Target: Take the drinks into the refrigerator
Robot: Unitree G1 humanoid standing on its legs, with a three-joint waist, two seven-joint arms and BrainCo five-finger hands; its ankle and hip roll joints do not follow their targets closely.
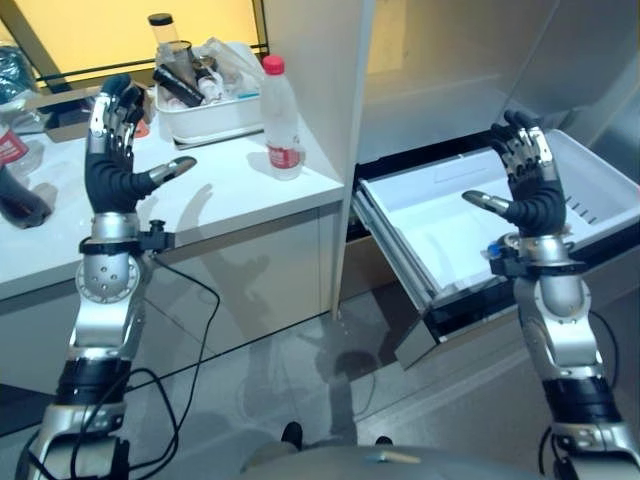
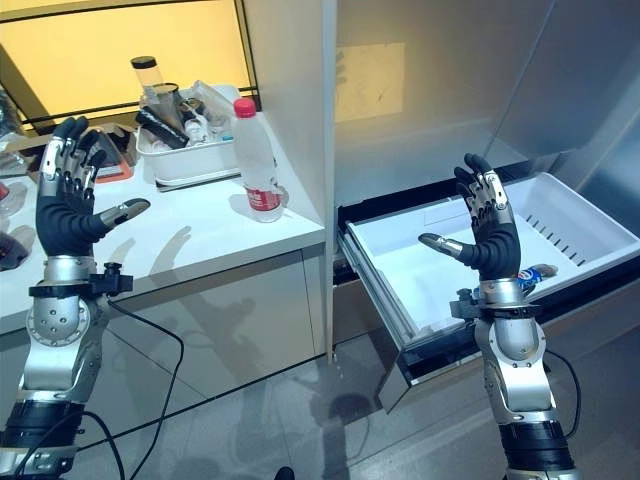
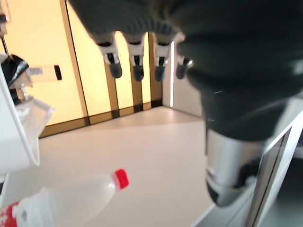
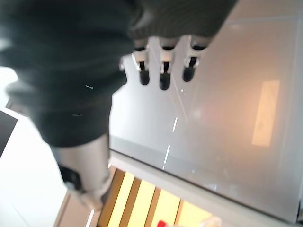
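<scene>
The clear drink bottle (image 1: 281,118) with its red cap and red label stands upright on the white counter (image 1: 230,195), near the counter's right edge and just in front of a white tub (image 1: 210,113). Nothing of mine touches it. In my left wrist view the same bottle (image 3: 66,198) shows past my fingers, well apart from them.

A second small drink (image 2: 532,275), with blue and red on it, lies on its side in the refrigerator's pulled-out white drawer (image 1: 420,215), at the front part of the drawer, mostly hidden behind my right wrist.

My left hand (image 1: 115,165) is raised over the counter to the left of the bottle, well apart from it, fingers (image 1: 118,105) straight and spread upward, thumb stuck out toward the bottle. It holds nothing.

My right hand (image 2: 488,232) is raised above the open drawer, palm facing left, fingers (image 2: 485,195) extended and relaxed, thumb out to the side. It is empty too.

The tub behind the bottle holds a jumble: dark tube-like things, a jar with a dark lid (image 1: 163,28) and some clear plastic wrap. At the far left of the counter a dark bottle (image 1: 18,195) with a red label lies near the edge. Between the counter and the drawer rises the refrigerator's white side wall (image 1: 315,90).
</scene>
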